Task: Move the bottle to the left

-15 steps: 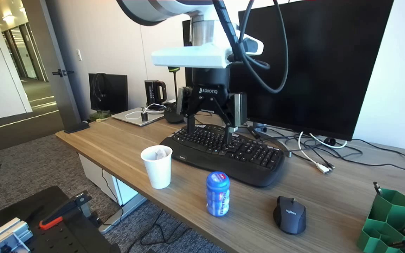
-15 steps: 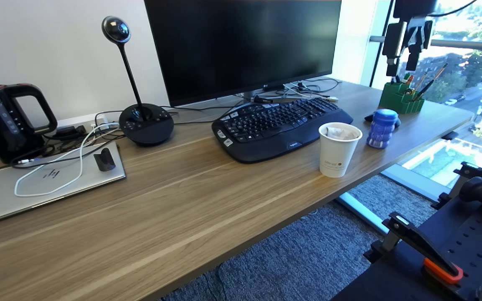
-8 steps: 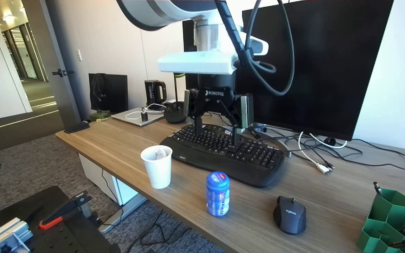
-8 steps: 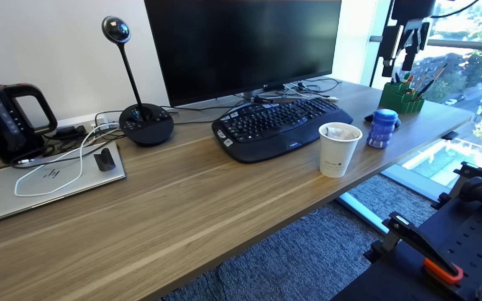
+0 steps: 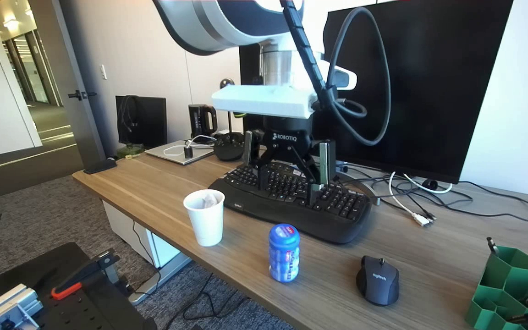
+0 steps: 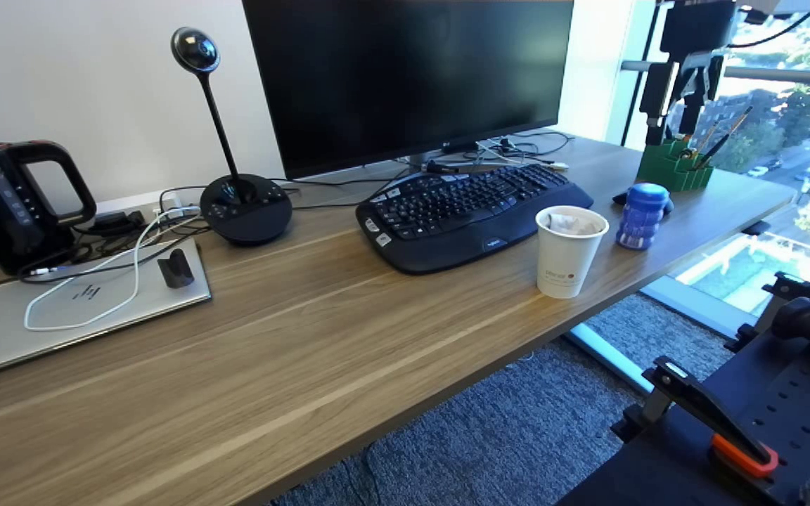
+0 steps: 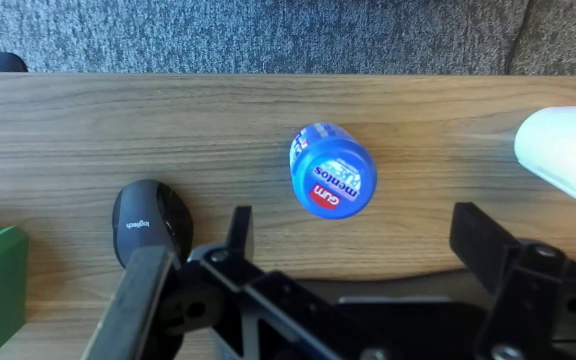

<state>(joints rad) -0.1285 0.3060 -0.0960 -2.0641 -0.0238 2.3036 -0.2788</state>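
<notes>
In an exterior view, with the bottle (image 5: 284,256) as the centre of the clock, on the worktop (image 5: 149,178) there is a green pen holder (image 5: 504,274), built of six-sided cells, at three o'clock. Next, between three and four o'clock, lies a dark grey mouse (image 5: 378,280), rounded and matt. The bottle itself is a blue cylinder with slightly waved sides, light print and a smooth round lid (image 5: 284,231); it stands near the edge of the worktop, which shows a brown wood grain. At ten o'clock there is a white cup (image 5: 206,224), narrower to its base, with some pale crumpled thing (image 5: 209,200) inside. Farther, at twelve o'clock, hangs the tool (image 5: 287,188), black, with silvery plates on its sides. Behind it lies the black keyboard (image 5: 291,211), of curved outline, and farthest, at one o'clock, rises the flat dark screen (image 5: 420,91).

The tool is spread wide, raised over the worktop and apart from the bottle. In the wrist view the bottle appears between eleven and twelve o'clock from the gap of the fingers (image 7: 240,230).

The bottle stands upright: its long axis is vertical, and its lid, printed in red and white, points up.
</notes>
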